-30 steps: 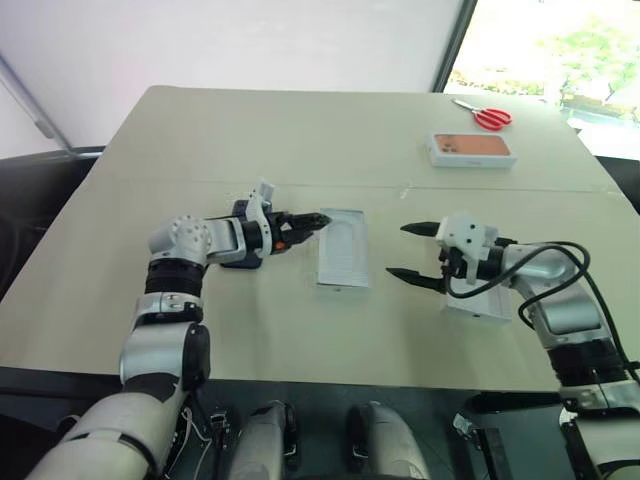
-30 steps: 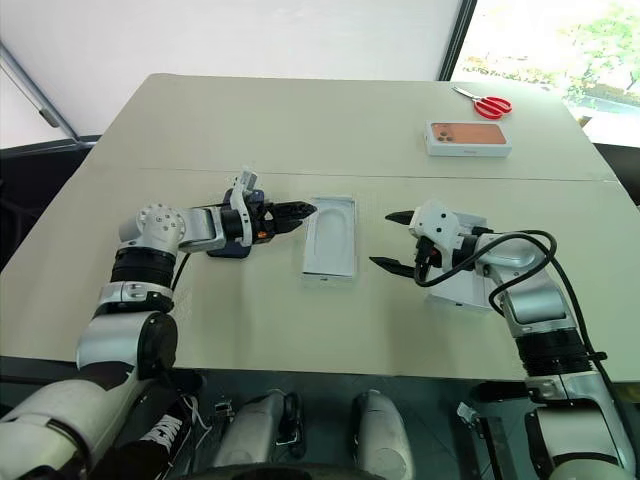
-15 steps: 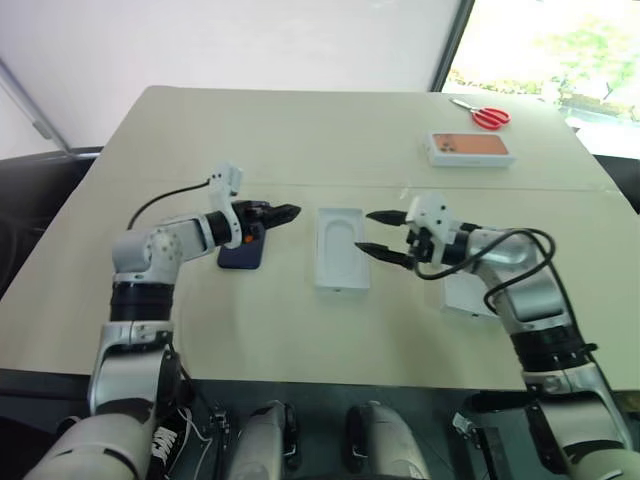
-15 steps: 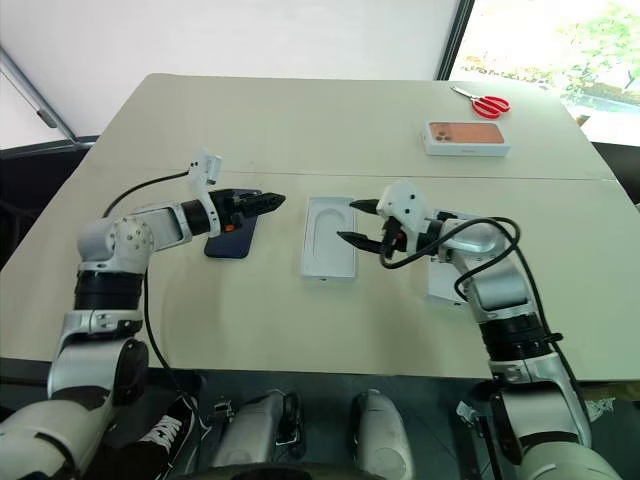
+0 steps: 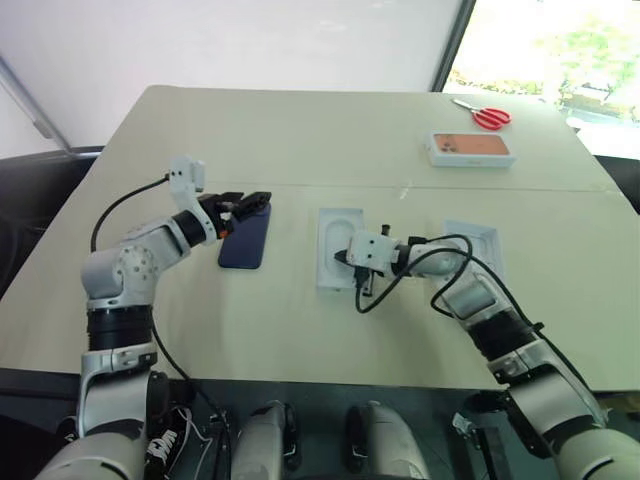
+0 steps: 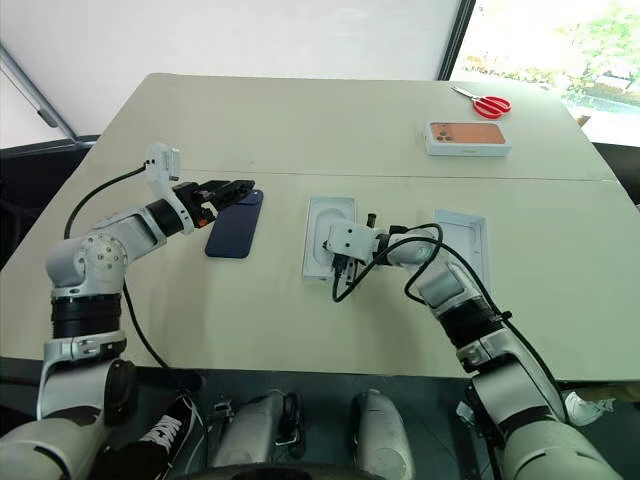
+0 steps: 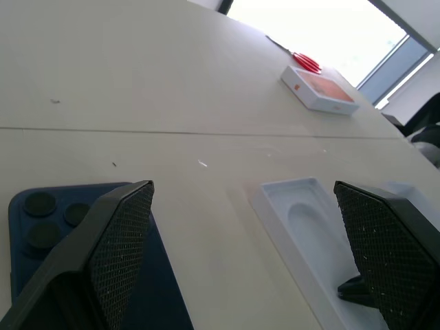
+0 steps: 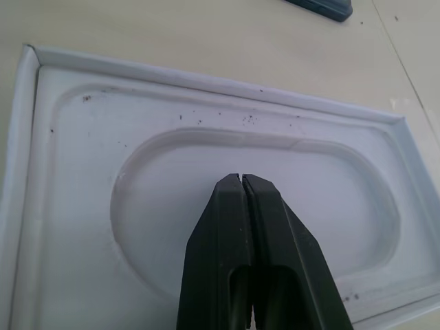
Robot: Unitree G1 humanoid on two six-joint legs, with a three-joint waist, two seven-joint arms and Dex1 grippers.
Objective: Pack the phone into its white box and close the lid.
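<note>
Phone (image 5: 246,237) flat on table (image 5: 250,130), camera bump at far end, at 9 o'clock of white insert (image 5: 339,247). Left gripper (image 5: 243,203) spread wide, hovering over phone's far end, holding nothing. Right gripper (image 8: 240,180) pinched fully together, tips over insert's rounded recess, nothing between. White box (image 5: 473,243) at 3 o'clock of insert. Orange-picture box (image 5: 472,148) and scissors (image 5: 482,114) far off at 1 o'clock.

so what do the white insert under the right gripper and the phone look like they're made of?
White insert: likely moulded pulp or formed card, matte; soft pressed oval recess, dark specks, no glare. Phone: navy back looks like glass or coated metal with a smooth satin finish; even colour, crisp rounded edges, raised lens rings in the left wrist view. Neither is certain from looks alone.
</note>
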